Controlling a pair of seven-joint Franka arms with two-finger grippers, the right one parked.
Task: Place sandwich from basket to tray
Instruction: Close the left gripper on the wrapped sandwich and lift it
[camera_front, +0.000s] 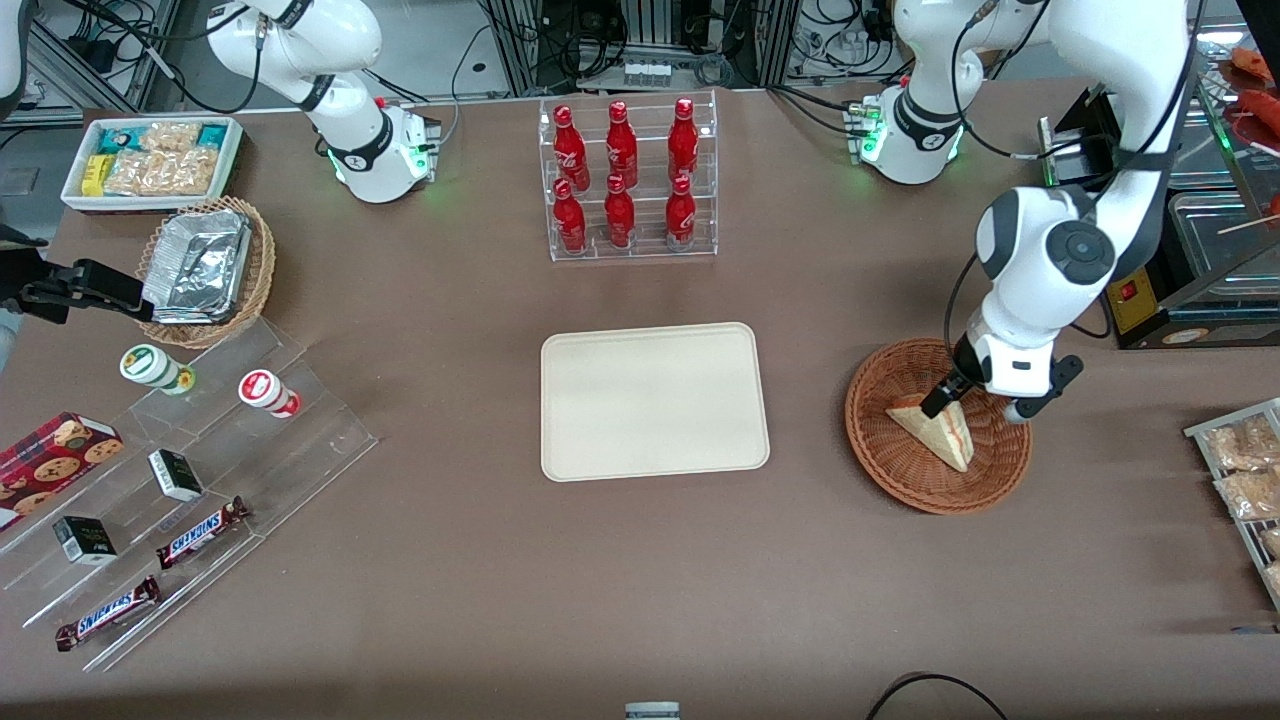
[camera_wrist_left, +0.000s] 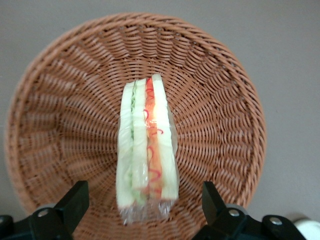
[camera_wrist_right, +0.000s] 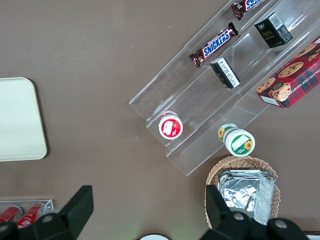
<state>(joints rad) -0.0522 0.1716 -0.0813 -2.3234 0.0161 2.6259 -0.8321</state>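
Observation:
The sandwich, a clear-wrapped white-bread wedge with red-orange and green filling, lies in the round reddish-brown wicker basket toward the working arm's end of the table. My gripper hangs low over the basket, open, one dark finger on each side of the sandwich's wide end with a gap to the wrap on both sides. The cream tray lies flat at the table's middle with nothing on it, beside the basket.
A clear rack of red bottles stands farther from the camera than the tray. A black machine and a rack of snack packs flank the basket. A foil-lined tan basket and acrylic snack steps lie toward the parked arm's end.

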